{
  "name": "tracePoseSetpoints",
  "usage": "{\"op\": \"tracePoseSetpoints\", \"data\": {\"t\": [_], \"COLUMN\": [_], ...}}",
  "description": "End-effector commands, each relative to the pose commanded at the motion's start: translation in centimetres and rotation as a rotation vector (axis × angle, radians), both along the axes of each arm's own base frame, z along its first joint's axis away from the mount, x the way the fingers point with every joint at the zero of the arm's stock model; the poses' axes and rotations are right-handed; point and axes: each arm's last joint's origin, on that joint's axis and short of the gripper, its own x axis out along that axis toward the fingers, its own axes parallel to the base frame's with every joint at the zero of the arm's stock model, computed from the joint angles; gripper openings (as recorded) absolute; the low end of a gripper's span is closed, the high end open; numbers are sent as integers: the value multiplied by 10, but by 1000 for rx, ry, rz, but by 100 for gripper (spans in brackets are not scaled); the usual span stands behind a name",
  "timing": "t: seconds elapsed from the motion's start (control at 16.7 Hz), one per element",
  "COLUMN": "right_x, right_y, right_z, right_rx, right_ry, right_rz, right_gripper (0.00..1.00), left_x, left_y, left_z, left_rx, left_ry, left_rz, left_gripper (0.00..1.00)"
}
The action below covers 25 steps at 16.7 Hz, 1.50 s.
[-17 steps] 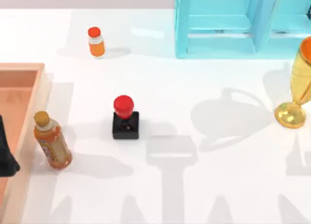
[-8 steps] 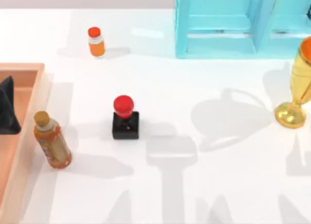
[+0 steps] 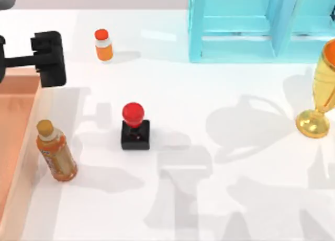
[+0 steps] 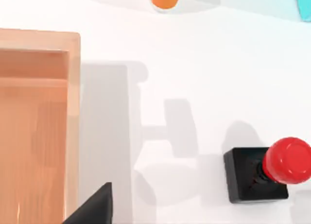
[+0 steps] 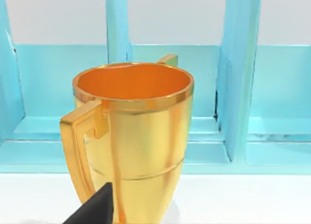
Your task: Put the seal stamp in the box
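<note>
- The stamp (image 3: 135, 127) is found upright mid-tabletop, well apart from the box (image 3: 21, 162) at the left edge.
- It's reckoned light and rigid; the glossy knob looks slippery, so the black base is probably best gripped.
- The left end effector (image 3: 48, 59) is seen above the box's far corner, nothing held; how far open can't be told.
- A bottle (image 3: 55, 153) is parked beside the box wall, to be cleared.

Two bottles (image 3: 56, 152) (image 3: 103, 44), one stamp (image 3: 135, 127), one trophy (image 3: 320, 92)
</note>
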Motion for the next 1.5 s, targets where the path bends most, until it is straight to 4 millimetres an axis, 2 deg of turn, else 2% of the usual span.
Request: {"op": "tracePoseSetpoints", "data": {"t": [0.3, 0.54, 0.66, 0.84, 1.02, 1.38, 1.5], "right_x": [0, 0, 0, 0, 0, 0, 0], "right_y": [0, 0, 0, 0, 0, 0, 0], "right_z": [0, 0, 0, 0, 0, 0, 0], "right_rx": [0, 0, 0, 0, 0, 0, 0], "right_ry": [0, 0, 0, 0, 0, 0, 0], "right_rz": [0, 0, 0, 0, 0, 0, 0], "right_gripper": [100, 100, 100, 100, 100, 100, 100], "left_x": [61, 114, 130, 144, 150, 151, 151], "left_y": [-40, -88, -111, -136, -150, -150, -151], "left_z": [-24, -49, -60, -70, -69, -66, -71], "left_rx": [105, 180, 214, 243, 232, 225, 227], "left_ry": [373, 610, 696, 766, 764, 757, 758], "left_rz": [-15, -16, -11, -8, -12, -10, -13], "left_gripper": [100, 100, 100, 100, 100, 100, 100]}}
